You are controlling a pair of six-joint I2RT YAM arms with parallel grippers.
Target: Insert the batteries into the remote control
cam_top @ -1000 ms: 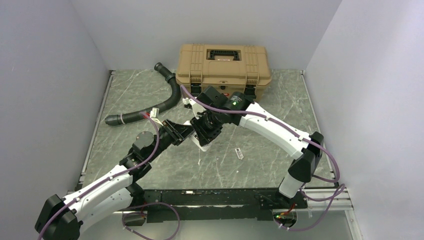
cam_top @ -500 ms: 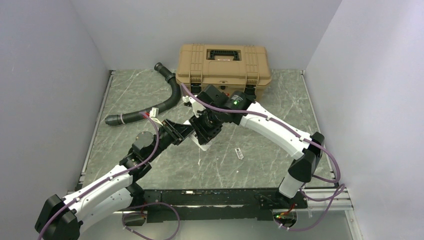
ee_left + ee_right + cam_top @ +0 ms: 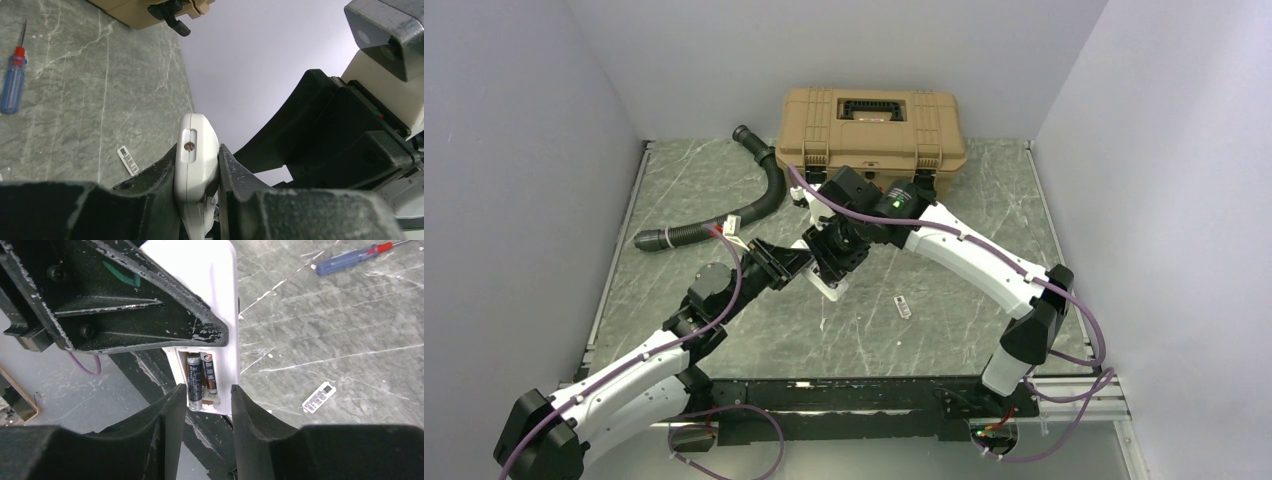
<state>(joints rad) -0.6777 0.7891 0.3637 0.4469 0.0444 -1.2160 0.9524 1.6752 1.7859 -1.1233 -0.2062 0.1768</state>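
The slim white remote control (image 3: 196, 150) is held up off the grey marbled desk (image 3: 75, 100), clamped edge-on in the left gripper (image 3: 197, 167). Its open back shows two black batteries (image 3: 201, 377) side by side in the bay. The right gripper (image 3: 206, 400) hangs over that end, jaws apart. A blue-handled screwdriver (image 3: 345, 260) lies on the desk beyond.

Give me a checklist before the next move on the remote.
1. Left gripper clamped on remote control: ok.
2. Two batteries in the open bay, side by side: ok.
3. Battery polarity: cannot tell.
4. Right gripper clear of remote: cannot tell; fingers straddle the bay end closely.
5. Bay cover fitted: not ok, bay uncovered.
6. Cover located: cannot tell; a small white strip lies on the table.
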